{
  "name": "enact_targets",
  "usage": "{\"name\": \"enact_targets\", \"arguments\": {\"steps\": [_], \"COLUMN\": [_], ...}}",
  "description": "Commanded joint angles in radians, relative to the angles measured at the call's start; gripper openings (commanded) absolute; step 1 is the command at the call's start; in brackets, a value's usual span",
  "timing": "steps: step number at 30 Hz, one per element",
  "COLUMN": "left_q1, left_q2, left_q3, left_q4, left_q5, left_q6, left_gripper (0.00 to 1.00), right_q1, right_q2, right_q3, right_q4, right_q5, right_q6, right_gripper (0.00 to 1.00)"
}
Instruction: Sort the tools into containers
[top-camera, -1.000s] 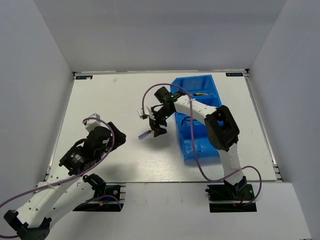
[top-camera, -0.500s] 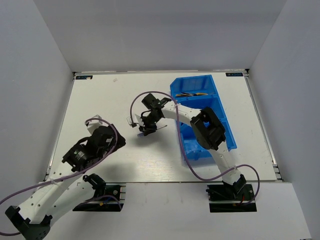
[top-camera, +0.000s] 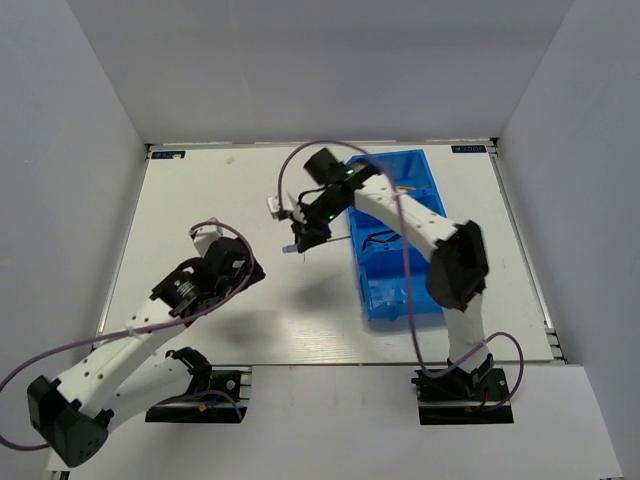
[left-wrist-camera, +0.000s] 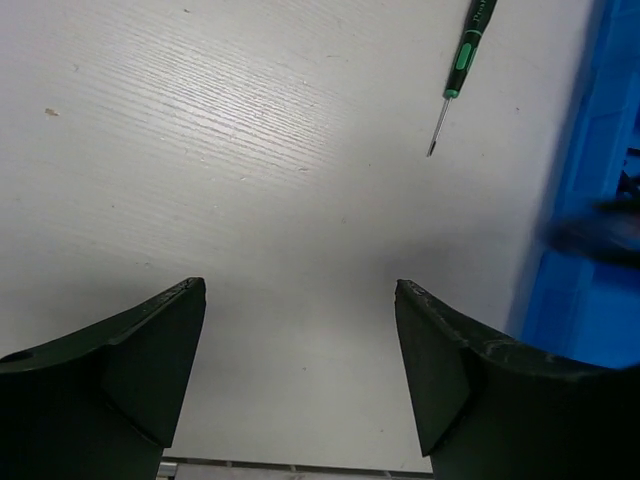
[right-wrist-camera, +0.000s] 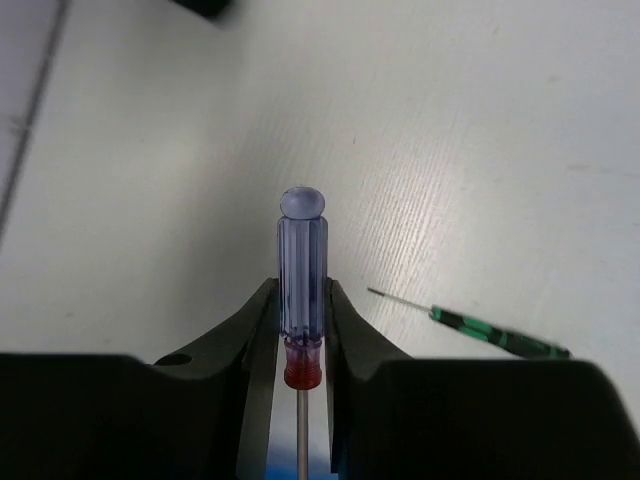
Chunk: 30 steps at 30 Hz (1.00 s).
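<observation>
Right claw (right-wrist-camera: 302, 300): pinched the blue screwdriver, one finger on each side of the handle's lower end, just above its red collar.
Blue screwdriver (right-wrist-camera: 301, 255): sat in the right claw, with its rounded handle end pointing away from the wrist and its bare metal shaft running back between the fingers. From above it was over the worktop, left of the bin and outside every compartment. It was held clear of the worktop.
Green screwdriver (right-wrist-camera: 495, 335): lay flat on the worktop near the blue one and apart from it, touching neither claw. Its thin shaft pointed toward the right claw. In the left wrist view it lay near the bin's outer wall.
Left claw (left-wrist-camera: 298, 290): spread wide with nothing between the fingers, over bare worktop. It was well apart from both screwdrivers and faced toward the bin.
Bin (top-camera: 390, 305): bright blue, on the right half of the worktop, its three compartments in a row running from near to far. The right arm (top-camera: 420, 225) reached across it.
Pliers (top-camera: 401, 187): a yellow handle showed in the far compartment, partly hidden by the right arm.
Worktop (top-camera: 200, 200): white, with a faint wood grain.
</observation>
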Motion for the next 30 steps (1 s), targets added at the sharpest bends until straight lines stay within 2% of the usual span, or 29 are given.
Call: {"name": "enact_targets", "arguments": {"steps": [1,4,5,8,9,10,14,18,20,21,22,23,25,26,28,29,30], "left_q1": [-0.003,-0.003,-0.003,0.006,0.006,0.006,0.041,0.075,0.089,0.099,0.100,0.100,0.100,0.100,0.100,0.100,0.100], "left_q2": [0.086,0.138,0.184,0.289,0.386,0.438,0.675,0.835,0.892,0.950,0.977,1.003,1.075,1.098,1.149,1.204,1.230], "left_q3": [0.005,-0.004,-0.004,0.044,0.070,0.131,0.286,0.410,0.479,0.505,0.556,0.582,0.657,0.682,0.764,0.797,0.855], "left_q4": [0.122,0.212,0.237,0.332,0.349,0.360,0.403,0.435,0.447,0.447,0.447,0.447,0.437,0.424,0.382,0.358,0.338], "left_q5": [-0.009,0.014,0.014,0.034,0.043,0.043,0.068,0.123,0.169,0.187,0.210,0.223,0.233,0.244,0.235,0.235,0.205], "left_q6": [0.014,0.036,0.052,0.125,0.151,0.176,0.320,0.386,0.434,0.449,0.483,0.500,0.536,0.547,0.561,0.570,0.570], "left_gripper": [0.87,0.87,0.87,0.87,0.89,0.89,0.92,0.92,0.92,0.92,0.92,0.92,0.92,0.92,0.91,0.90,0.88], "right_q1": [-0.020,-0.040,-0.052,-0.130,-0.146,-0.164,-0.276,-0.330,-0.358,-0.374,-0.381,-0.385,-0.416,-0.422,-0.453,-0.471,-0.479], "right_q2": [-0.223,-0.360,-0.387,-0.517,-0.542,-0.606,-0.697,-0.729,-0.723,-0.720,-0.714,-0.714,-0.734,-0.741,-0.767,-0.769,-0.781], "right_q3": [0.005,-0.102,-0.209,-0.378,-0.454,-0.485,-0.682,-0.750,-0.783,-0.793,-0.793,-0.785,-0.770,-0.760,-0.745,-0.722,-0.713], "right_q4": [-0.196,-0.270,-0.282,-0.290,-0.270,-0.258,-0.180,-0.109,-0.092,-0.089,-0.103,-0.107,-0.115,-0.107,-0.094,-0.092,-0.100], "right_q5": [-0.105,-0.074,-0.060,0.025,0.043,0.075,0.121,0.158,0.154,0.151,0.146,0.131,0.096,0.089,0.057,0.048,0.022], "right_q6": [0.026,-0.018,-0.035,-0.091,-0.095,-0.108,-0.112,-0.108,-0.115,-0.120,-0.125,-0.125,-0.111,-0.097,-0.036,-0.017,0.015], "right_gripper": [0.00,0.00,0.00,0.00,0.00,0.00,0.00,0.00,0.16,0.32,0.70,0.79,0.86,0.86,0.82,0.72,0.67]}}
